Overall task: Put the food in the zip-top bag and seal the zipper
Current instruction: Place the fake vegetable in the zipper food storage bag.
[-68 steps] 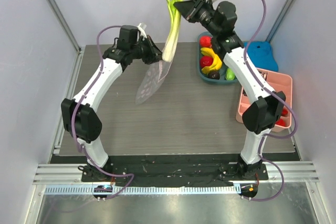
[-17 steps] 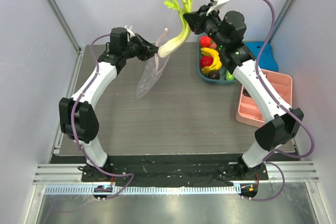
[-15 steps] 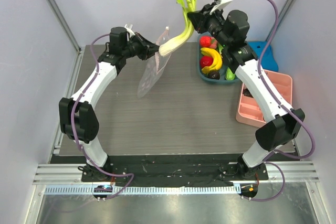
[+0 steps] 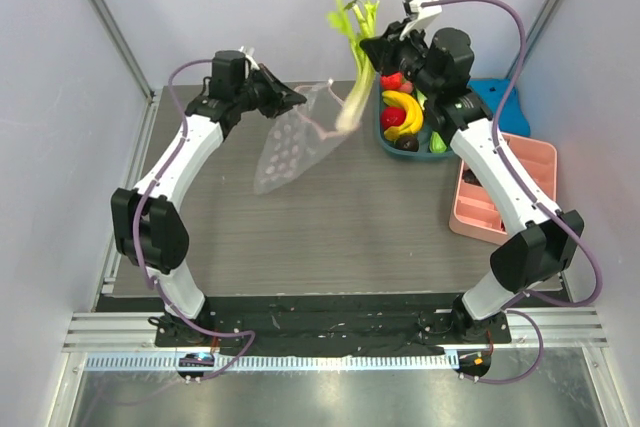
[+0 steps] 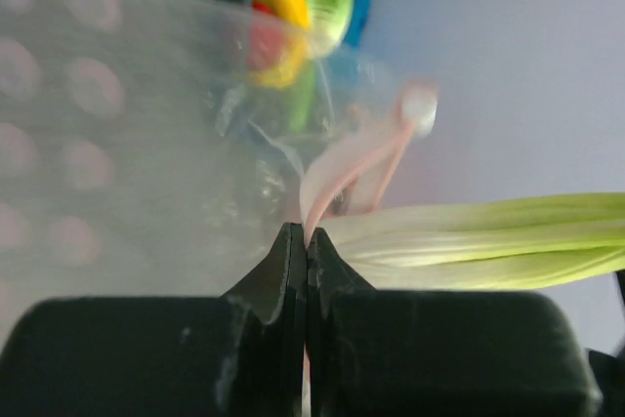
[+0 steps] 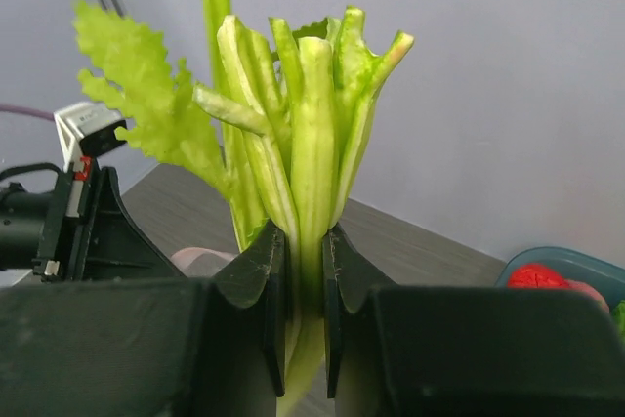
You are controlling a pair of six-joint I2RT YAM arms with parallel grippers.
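Observation:
My left gripper (image 4: 290, 97) is shut on the pink zipper strip (image 5: 332, 163) of the clear dotted zip-top bag (image 4: 285, 152), which hangs in the air above the table. My right gripper (image 4: 368, 47) is shut on the celery stalk (image 4: 355, 67) and holds it upright, its white lower end (image 4: 347, 119) blurred at the bag's mouth. In the right wrist view the stalk (image 6: 308, 144) stands between the fingers (image 6: 256, 271). In the left wrist view the stalk (image 5: 488, 236) lies beside the bag's pink rim. The red round fruit (image 4: 392, 118) sits in the teal bowl. The lettuce is hard to make out.
A teal bowl (image 4: 384, 143) at the back right holds yellow bananas (image 4: 402, 103), red fruits and a green piece. A pink tray (image 4: 505, 187) lies right of it and a blue object (image 4: 497, 104) behind. Grey walls and metal posts stand close around the table.
The right gripper has swung the celery from slanted to nearly upright, its white end moving right and down. The bag's mouth has spread wider and the bag has swung slightly.

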